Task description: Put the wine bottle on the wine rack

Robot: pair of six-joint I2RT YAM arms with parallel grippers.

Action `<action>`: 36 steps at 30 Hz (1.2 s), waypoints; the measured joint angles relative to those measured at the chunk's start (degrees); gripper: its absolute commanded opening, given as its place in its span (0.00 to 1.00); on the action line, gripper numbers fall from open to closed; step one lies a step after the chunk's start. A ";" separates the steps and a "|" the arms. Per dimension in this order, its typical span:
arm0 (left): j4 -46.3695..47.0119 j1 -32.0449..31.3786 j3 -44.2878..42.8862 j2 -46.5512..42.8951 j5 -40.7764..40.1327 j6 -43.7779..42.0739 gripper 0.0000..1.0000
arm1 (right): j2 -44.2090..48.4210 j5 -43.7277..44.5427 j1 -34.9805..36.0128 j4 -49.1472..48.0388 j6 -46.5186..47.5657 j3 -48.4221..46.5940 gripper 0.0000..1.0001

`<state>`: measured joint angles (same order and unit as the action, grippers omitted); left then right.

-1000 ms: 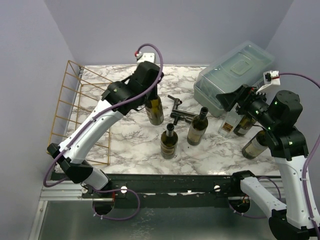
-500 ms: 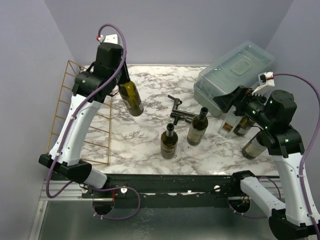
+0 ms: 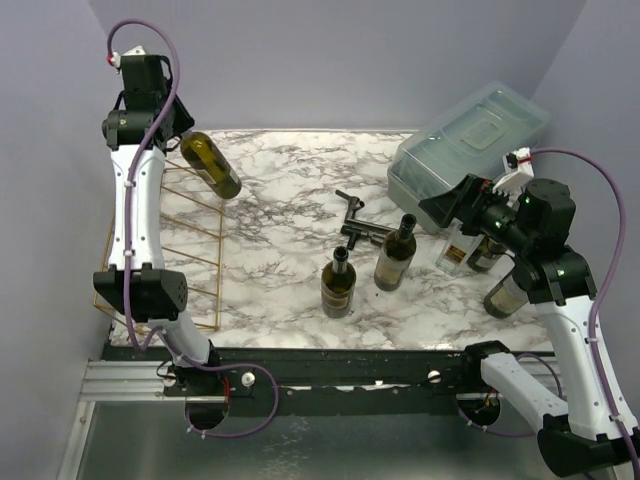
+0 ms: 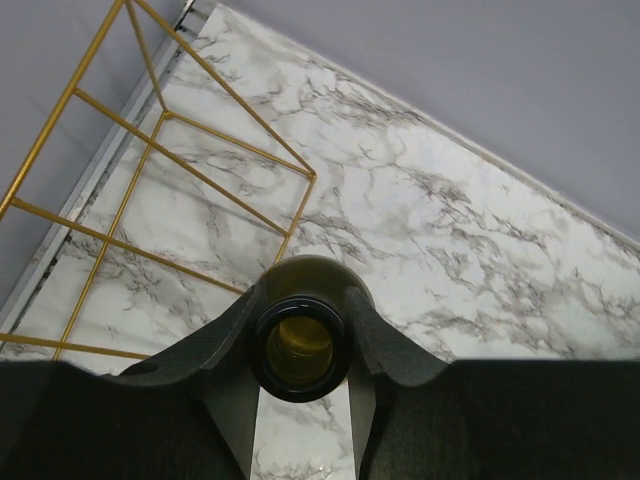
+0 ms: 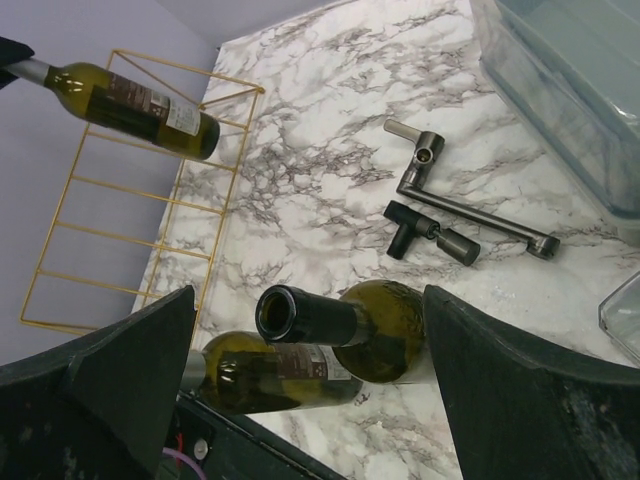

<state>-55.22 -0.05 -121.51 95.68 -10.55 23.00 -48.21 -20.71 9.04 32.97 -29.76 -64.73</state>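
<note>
"Green glass first: where is the wine bottle (image 3: 211,166), and is it on the wine rack (image 4: 313,176) yet?"

"Not yet. The left pincer (image 3: 183,141) is clenched on the bottle's neck and holds it in the air, tilted with its base pointing down and toward the bench (image 3: 290,190). The bottle hangs over the far end of the gold wire rack, at the bench's left edge, and touches no wire that I can make out."

"So what is done and what is left?"

"Picking up and carrying across look done. Lowering the bottle onto a tier, laying it flat and letting go all remain (I cannot tell which tier it is meant for)."

"And the other arm?"

"The right pincer (image 5: 308,300) is spread wide and grips nothing. It hovers to the right of two more bottles (image 3: 338,282) standing mid-bench."
</note>
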 measured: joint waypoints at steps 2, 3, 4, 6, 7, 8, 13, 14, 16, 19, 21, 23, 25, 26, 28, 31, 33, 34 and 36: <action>0.87 3.63 -0.74 3.13 1.90 1.46 0.00 | -0.02 0.37 0.00 -0.11 -0.20 0.17 0.98; 1.51 5.57 -1.16 5.01 3.21 2.38 0.00 | -0.04 0.68 0.00 -0.15 -0.22 0.17 0.98; 1.84 6.60 -1.49 6.16 3.80 2.89 0.00 | -0.04 1.05 0.00 -0.22 -0.20 0.17 0.98; 2.60 9.27 -2.58 9.66 5.31 4.11 0.00 | -0.04 2.01 0.00 -0.22 0.02 0.11 0.98; 2.71 9.75 -2.97 10.56 5.66 4.39 0.00 | -0.09 2.45 0.00 -0.20 0.24 -0.02 0.98; 3.13 10.34 -3.65 11.91 6.10 4.87 0.00 | -0.15 2.75 0.00 -0.13 0.33 -0.22 0.98; 4.15 11.21 -5.31 15.17 8.79 6.54 0.00 | -0.22 4.46 0.00 -0.48 1.31 -1.53 0.98; 4.37 11.23 -5.60 15.54 9.38 6.82 0.00 | -0.15 4.63 0.00 -0.52 1.31 -1.53 0.98; 5.05 11.23 -5.66 15.78 10.21 7.58 0.00 | -0.17 4.76 0.00 -0.59 1.29 -1.53 0.98; 5.97 11.37 -5.66 15.78 10.43 8.41 0.00 | -0.28 4.76 0.00 -0.74 1.29 -1.49 0.98; 6.71 11.80 -5.66 15.78 10.56 9.14 0.00 | -0.35 4.76 0.00 -0.74 1.29 -1.36 0.98; 7.43 12.33 -5.66 15.80 10.58 9.60 0.00 | -0.50 4.76 0.00 -0.74 1.29 -1.29 0.98; 8.11 13.00 -5.66 15.89 10.58 10.21 0.00 | -0.61 4.76 0.00 -0.74 1.29 -1.22 0.98; 8.33 13.16 -5.66 15.91 10.58 10.43 0.00 | -0.63 4.76 0.00 -0.72 1.29 -1.20 0.98; 9.07 13.88 -5.66 16.35 10.62 10.91 0.00 | -0.63 4.76 0.00 -0.74 1.29 -1.20 0.98; 9.35 14.27 -5.64 17.03 10.60 11.34 0.00 | -0.66 4.76 0.00 -0.74 1.29 -1.20 0.98; 9.38 14.36 -5.53 17.49 10.60 11.50 0.00 | -0.66 4.76 0.00 -0.74 1.29 -1.18 0.98; 9.38 14.38 -5.51 17.79 10.58 11.56 0.00 | -0.66 4.76 0.00 -0.79 1.29 -1.11 0.98; 9.40 14.51 -5.29 18.32 10.58 11.69 0.00 | -0.66 4.76 0.00 -0.83 1.27 -0.85 0.98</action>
<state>-45.82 14.46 -126.80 113.99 0.03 34.70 -48.86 -15.94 9.04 32.14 -28.49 -65.58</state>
